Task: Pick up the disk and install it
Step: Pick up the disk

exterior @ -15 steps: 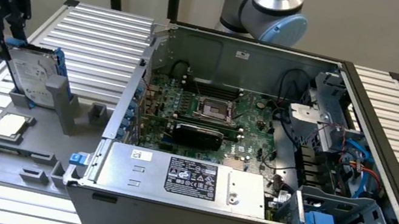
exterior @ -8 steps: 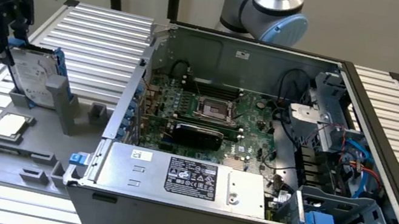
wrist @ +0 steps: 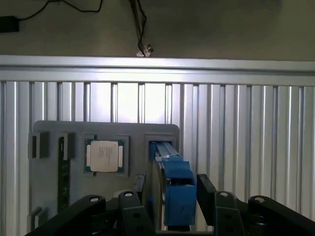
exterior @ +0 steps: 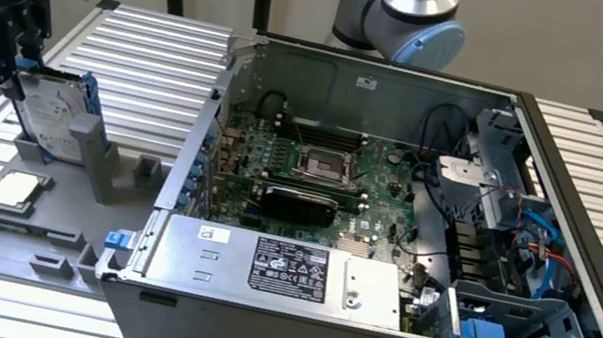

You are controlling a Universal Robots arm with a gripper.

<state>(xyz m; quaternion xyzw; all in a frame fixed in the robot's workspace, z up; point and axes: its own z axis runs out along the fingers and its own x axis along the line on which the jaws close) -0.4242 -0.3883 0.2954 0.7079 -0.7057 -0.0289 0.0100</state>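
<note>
The disk stands on edge in a slot of the grey holder at the exterior view's left, its blue side rail facing up. My gripper is lowered over its top. In the wrist view the disk runs edge-on between the two black fingers, so my gripper straddles it. The jaws stand open, with a thin gap on one side and the other finger close against the blue rail. The disk's lower part still sits in the slot.
A small square silver chip lies on the holder beside the disk. The open computer case takes up the middle and the exterior view's right, with a blue plastic cage in its near right corner. Everything rests on a ribbed metal table.
</note>
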